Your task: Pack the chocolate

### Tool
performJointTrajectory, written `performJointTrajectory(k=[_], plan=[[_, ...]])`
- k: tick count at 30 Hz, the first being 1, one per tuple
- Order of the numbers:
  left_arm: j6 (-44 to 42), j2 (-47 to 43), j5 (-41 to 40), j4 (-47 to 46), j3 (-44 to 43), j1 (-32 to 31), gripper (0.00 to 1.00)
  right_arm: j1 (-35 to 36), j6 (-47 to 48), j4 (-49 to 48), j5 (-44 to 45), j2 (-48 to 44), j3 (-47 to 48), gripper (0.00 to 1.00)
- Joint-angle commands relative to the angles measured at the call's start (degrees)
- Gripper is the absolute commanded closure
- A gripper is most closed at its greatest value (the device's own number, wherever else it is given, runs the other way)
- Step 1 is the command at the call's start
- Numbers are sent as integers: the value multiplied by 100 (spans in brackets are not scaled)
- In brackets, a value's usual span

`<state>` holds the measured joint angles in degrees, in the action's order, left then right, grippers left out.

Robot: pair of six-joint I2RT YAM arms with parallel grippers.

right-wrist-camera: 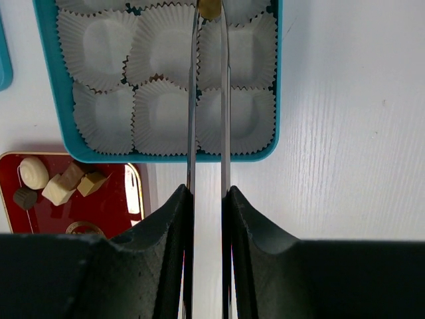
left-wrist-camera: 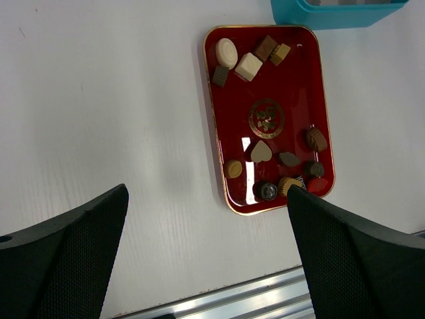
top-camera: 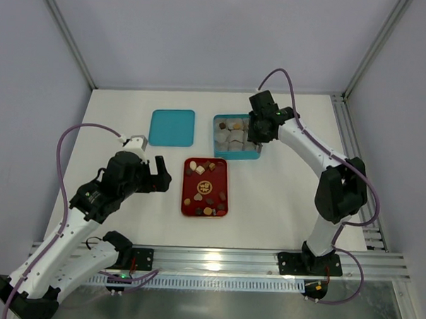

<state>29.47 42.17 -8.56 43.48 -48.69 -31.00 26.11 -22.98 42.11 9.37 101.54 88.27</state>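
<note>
**Ana:** Starting from the near edge, what is the left claw [top-camera: 163, 175] doing?

**Ben:** It hangs released over the bare white table [left-wrist-camera: 99, 100], jaws spread wide with nothing between them. It sits just left of the red tray [left-wrist-camera: 295, 80].

**Ana:** And the chocolate?

**Ben:** Most of the chocolates [left-wrist-camera: 248, 66] lie loose in that tray. One cluster of cream and brown pieces is at the tray's far end, and another of dark and tan pieces is at its near end. A gold emblem on the tray floor shows between the two clusters.

**Ana:** What lies beyond the tray?

**Ben:** A teal box [right-wrist-camera: 172, 157], just past the tray's far right corner. It is lined with pale fluted paper cups [right-wrist-camera: 159, 116].

**Ana:** Is the right claw there?

**Ben:** Yes. The right claw [right-wrist-camera: 210, 20] reaches over the box, its long thin fingers [right-wrist-camera: 192, 100] drawn close together. They are clenched on one small golden-brown piece [right-wrist-camera: 210, 8] at their tips, above the cups. I cannot tell whether the piece touches a cup.

**Ana:** Anything else back there?

**Ben:** A teal lid [top-camera: 172, 127] lies flat on the table, left of the box.
</note>
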Motion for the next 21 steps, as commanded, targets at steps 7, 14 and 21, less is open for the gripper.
performJointTrajectory(k=[7, 14, 21], plan=[[-38, 28, -58, -94, -1, -11, 0, -79, 110, -229, 373, 103, 323, 73], [-30, 10, -50, -103, -9, -11, 0, -132, 92, -238, 382, 305, 349, 73], [-38, 19, -50, -103, -9, -11, 0, -150, 57, -326, 311, 200, 278, 71]])
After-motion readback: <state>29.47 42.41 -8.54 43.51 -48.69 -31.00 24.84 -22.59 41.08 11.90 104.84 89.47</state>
